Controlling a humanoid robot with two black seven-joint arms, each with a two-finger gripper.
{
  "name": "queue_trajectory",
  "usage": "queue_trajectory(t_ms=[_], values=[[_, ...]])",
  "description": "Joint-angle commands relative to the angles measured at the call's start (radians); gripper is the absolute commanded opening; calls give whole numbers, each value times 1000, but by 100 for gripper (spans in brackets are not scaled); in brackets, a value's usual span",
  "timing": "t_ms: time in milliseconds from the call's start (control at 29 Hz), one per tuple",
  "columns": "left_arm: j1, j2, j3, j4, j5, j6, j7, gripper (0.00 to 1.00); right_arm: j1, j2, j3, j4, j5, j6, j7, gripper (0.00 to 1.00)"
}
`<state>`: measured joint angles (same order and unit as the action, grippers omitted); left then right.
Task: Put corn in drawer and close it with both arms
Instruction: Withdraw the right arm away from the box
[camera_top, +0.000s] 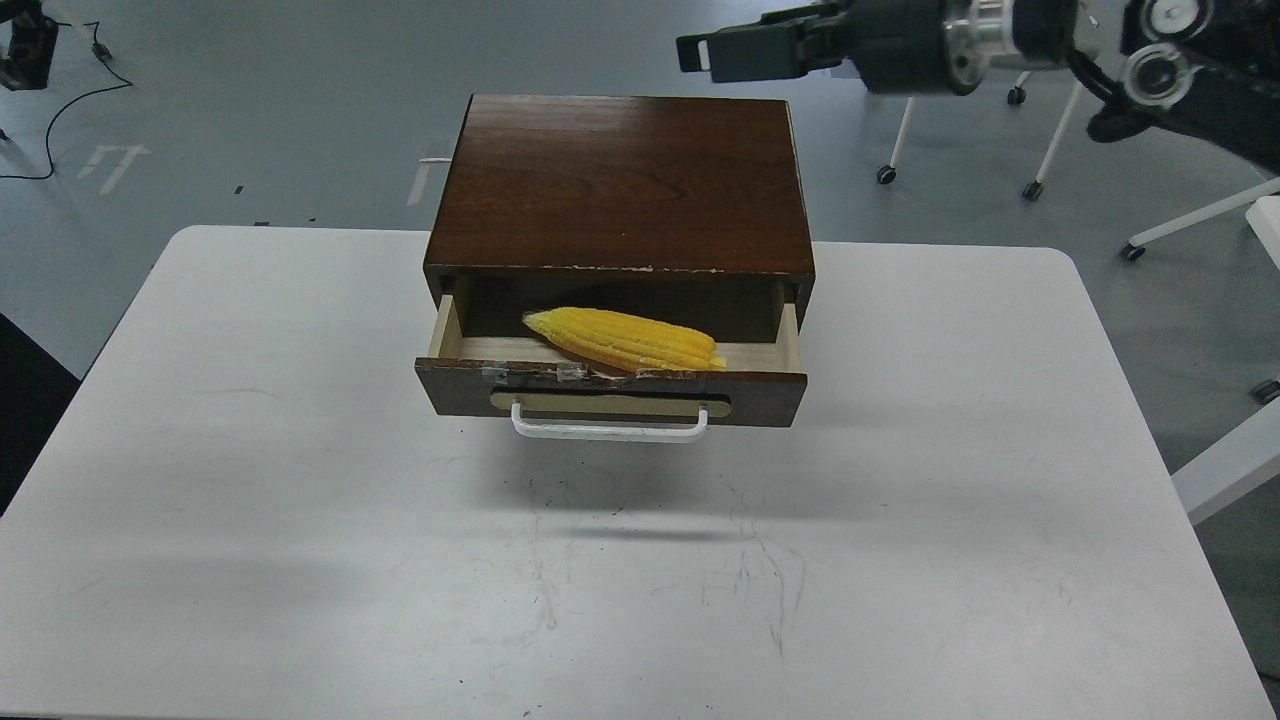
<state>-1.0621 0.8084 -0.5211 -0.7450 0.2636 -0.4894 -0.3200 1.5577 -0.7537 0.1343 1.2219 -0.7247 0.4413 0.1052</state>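
Note:
The yellow corn (625, 340) lies on its side inside the open drawer (610, 392), tip pointing left, resting against the chipped front edge. The drawer is pulled out of the dark wooden cabinet (620, 180), with its white bar handle (608, 430) facing me. My right gripper (700, 52) is raised at the top of the view, well above and behind the cabinet, holding nothing; it is dark and points left, and I cannot tell its fingers apart. A small black part (25, 45) at the top left edge may be my left arm's end; its fingers do not show.
The cabinet stands at the back middle of a white table (300, 520). Chair legs on castors (1030, 190) stand on the grey floor behind right. A black cable (70, 100) lies on the floor at the back left.

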Motion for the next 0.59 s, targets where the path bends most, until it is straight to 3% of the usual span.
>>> queue_trajectory(t_ms=[0, 172, 379, 552], values=[[-4, 40, -2, -227, 163, 1, -5, 0, -53, -70, 11, -90, 356, 0, 4, 100], [-13, 43, -8, -463, 426, 1, -16, 0, -172, -72, 83, -232, 728, -3, 70, 100], [-12, 32, -17, -672, 652, 1, -60, 0, -324, -79, 148, -257, 1066, -7, 77, 100], [-9, 12, -7, -778, 897, 1, -70, 0, -473, -92, 232, -294, 1266, -3, 77, 100]])
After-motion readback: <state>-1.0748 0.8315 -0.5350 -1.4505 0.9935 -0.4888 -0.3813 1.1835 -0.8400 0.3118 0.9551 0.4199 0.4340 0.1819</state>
